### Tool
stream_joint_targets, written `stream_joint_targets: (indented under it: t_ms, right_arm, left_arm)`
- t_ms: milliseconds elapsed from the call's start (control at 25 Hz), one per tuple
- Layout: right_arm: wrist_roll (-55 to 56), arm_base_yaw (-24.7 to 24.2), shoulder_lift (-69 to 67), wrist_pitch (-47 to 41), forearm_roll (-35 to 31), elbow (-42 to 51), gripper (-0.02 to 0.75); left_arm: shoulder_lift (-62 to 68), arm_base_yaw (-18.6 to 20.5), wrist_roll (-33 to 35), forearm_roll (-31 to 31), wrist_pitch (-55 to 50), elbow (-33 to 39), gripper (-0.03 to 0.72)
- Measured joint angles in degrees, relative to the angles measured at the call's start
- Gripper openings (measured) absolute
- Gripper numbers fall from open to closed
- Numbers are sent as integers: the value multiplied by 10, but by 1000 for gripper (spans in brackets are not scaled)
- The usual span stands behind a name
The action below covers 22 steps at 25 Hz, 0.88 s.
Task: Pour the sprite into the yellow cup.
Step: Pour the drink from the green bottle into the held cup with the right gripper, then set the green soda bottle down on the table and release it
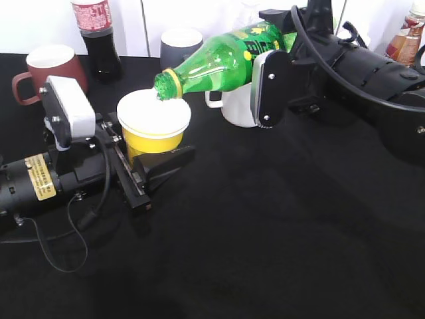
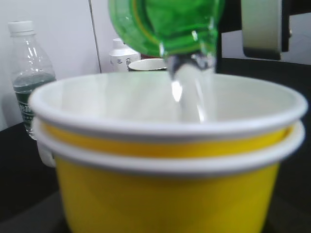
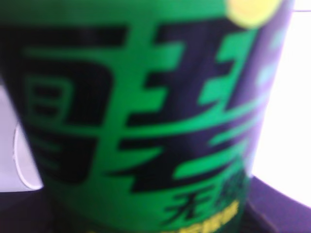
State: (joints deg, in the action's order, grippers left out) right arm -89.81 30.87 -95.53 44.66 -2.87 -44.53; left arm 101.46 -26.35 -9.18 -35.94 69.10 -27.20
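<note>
Sprite bottle tipped over the yellow cup, mouth above the cup's far rim.

The right gripper (image 1: 265, 83) clamps the sprite (image 1: 219, 63), its long axis slanting down-left from the label end to the open mouth; the left gripper (image 1: 149, 166) clasps the yellow cup (image 1: 154, 123) above the table (image 1: 265, 232). Clear liquid seems to stream into the cup's white inside, level hidden.

Green sprite (image 1: 219, 63) with yellow-marked label; yellow cup (image 1: 154, 129), white rim and inside.
</note>
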Motion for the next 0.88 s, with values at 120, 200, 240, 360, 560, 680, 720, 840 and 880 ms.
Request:
stream_joint_targets:
  t_ms: [120, 200, 240, 360, 560, 680, 720, 840, 880]
  right_arm:
    - [-1, 0, 0, 1, 0, 0, 429]
    - [2, 0, 0, 3, 0, 0, 429]
    - [9, 0, 0, 4, 0, 0, 429]
    - [59, 0, 0, 5, 0, 0, 429]
    - [131, 0, 0, -6, 0, 0, 428]
    - [377, 0, 0, -7, 0, 0, 428]
    - [492, 0, 0, -7, -1, 0, 428]
    - [751, 0, 0, -1, -2, 0, 428]
    - [798, 0, 0, 13, -2, 0, 428]
  left_arm:
    - [0, 0, 0, 0, 0, 0, 480]
    - [0, 0, 0, 0, 0, 0, 480]
    - [0, 0, 0, 0, 0, 0, 480]
    - [0, 0, 0, 0, 0, 0, 480]
    - [0, 0, 0, 9, -2, 0, 480]
    - [0, 0, 0, 40, -3, 0, 480]
    - [0, 0, 0, 59, -3, 0, 480]
    - [0, 0, 20, 156, -3, 0, 480]
    - [0, 0, 49, 202, -3, 0, 480]
